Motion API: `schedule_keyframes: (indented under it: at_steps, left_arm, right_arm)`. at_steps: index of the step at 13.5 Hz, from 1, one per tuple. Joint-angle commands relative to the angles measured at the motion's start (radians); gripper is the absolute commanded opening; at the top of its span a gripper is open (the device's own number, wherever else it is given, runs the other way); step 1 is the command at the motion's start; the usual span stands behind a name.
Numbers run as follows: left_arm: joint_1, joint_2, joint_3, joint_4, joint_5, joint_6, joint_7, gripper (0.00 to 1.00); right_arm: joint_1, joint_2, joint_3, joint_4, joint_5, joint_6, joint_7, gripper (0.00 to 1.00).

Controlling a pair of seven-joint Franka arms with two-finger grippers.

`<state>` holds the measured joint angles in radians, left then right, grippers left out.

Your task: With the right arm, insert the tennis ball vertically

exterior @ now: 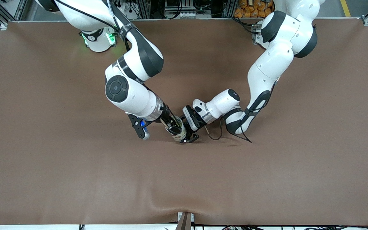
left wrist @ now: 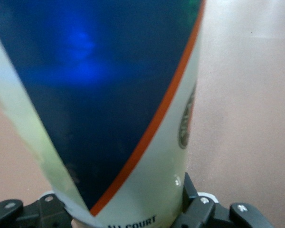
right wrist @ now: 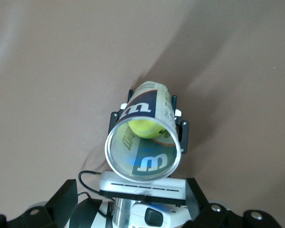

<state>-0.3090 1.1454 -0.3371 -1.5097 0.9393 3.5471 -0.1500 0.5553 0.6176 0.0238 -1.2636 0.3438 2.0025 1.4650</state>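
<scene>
- A brown desk (exterior: 75, 179) carries both Franka arms, which meet near its middle
- The left tool (exterior: 190, 135), low at the desk surface, pinches an upright tennis ball can (exterior: 178, 129) from the side; in the left wrist view the can's blue, white and orange label (left wrist: 118, 118) fills the frame, with dark fingers (left wrist: 199, 204) pressed against its white lower part
- The right tool (exterior: 174, 126) hangs directly over the can's open mouth, its fingers (right wrist: 61, 204) spread wide and holding nothing
- In the right wrist view, looking down into the clear can (right wrist: 145, 137), a yellow tennis ball (right wrist: 145, 127) sits inside it, deep below the rim (right wrist: 115, 166) and apart from the right tool's fingers
- The same view shows the left tool's black fingers (right wrist: 183, 133) clamped on both sides of the can
- A thin dark cable (exterior: 217, 134) loops on the desk just beside the left wrist, toward the left arm's end
- The right arm's base (exterior: 99, 40), farthest from the front camera, glows green
</scene>
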Motion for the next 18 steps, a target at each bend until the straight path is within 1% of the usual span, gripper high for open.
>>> schedule_keyframes:
  at_steps: [1, 3, 5, 9, 11, 12, 13, 14, 15, 16, 17, 18]
  left_arm:
    - [0.002, 0.005, -0.003, 0.006, 0.010, 0.007, 0.000, 0.83]
    - [0.001, 0.005, -0.003, 0.006, 0.009, 0.007, 0.000, 0.83]
    - [0.001, 0.005, -0.003, 0.005, 0.009, 0.007, 0.000, 0.83]
    - [0.001, 0.007, -0.003, 0.003, 0.010, 0.007, 0.000, 0.83]
    - [0.001, 0.007, -0.003, 0.003, 0.009, 0.007, 0.000, 0.83]
    - [0.001, 0.010, -0.003, 0.003, 0.010, 0.007, 0.000, 0.84]
    - [-0.002, 0.014, -0.003, 0.005, 0.007, 0.007, 0.000, 0.84]
    - [-0.004, 0.016, -0.003, 0.006, 0.006, 0.007, 0.000, 0.84]
    - [-0.004, 0.016, -0.003, 0.008, 0.006, 0.007, 0.000, 0.84]
    - [-0.004, 0.016, -0.003, 0.006, 0.006, 0.007, 0.000, 0.84]
    - [-0.004, 0.016, -0.003, 0.006, 0.006, 0.007, 0.000, 0.85]
    - [-0.002, 0.016, -0.003, 0.006, 0.007, 0.007, 0.000, 0.86]
  right_arm:
    - [-0.020, -0.015, -0.010, 0.020, -0.034, -0.076, 0.000, 1.00]
    - [-0.092, -0.028, -0.005, 0.021, -0.057, -0.105, -0.047, 1.00]
    - [-0.174, -0.058, -0.005, 0.021, -0.057, -0.140, -0.215, 1.00]
    - [-0.329, -0.081, -0.005, 0.018, -0.060, -0.166, -0.495, 1.00]
    - [-0.420, -0.085, 0.001, 0.020, -0.063, -0.255, -0.657, 1.00]
    - [-0.445, -0.091, -0.001, 0.020, -0.069, -0.271, -0.713, 1.00]
    - [-0.463, -0.110, -0.005, 0.020, -0.084, -0.277, -0.725, 1.00]
    - [-0.509, -0.134, 0.008, 0.020, -0.121, -0.287, -0.735, 1.00]
    - [-0.532, -0.147, 0.028, 0.020, -0.152, -0.325, -0.776, 1.00]
    - [-0.540, -0.159, 0.036, 0.027, -0.199, -0.365, -0.860, 1.00]
    - [-0.540, -0.170, 0.042, 0.061, -0.228, -0.384, -0.965, 1.00]
    - [-0.541, -0.174, 0.044, 0.075, -0.229, -0.392, -1.010, 1.00]
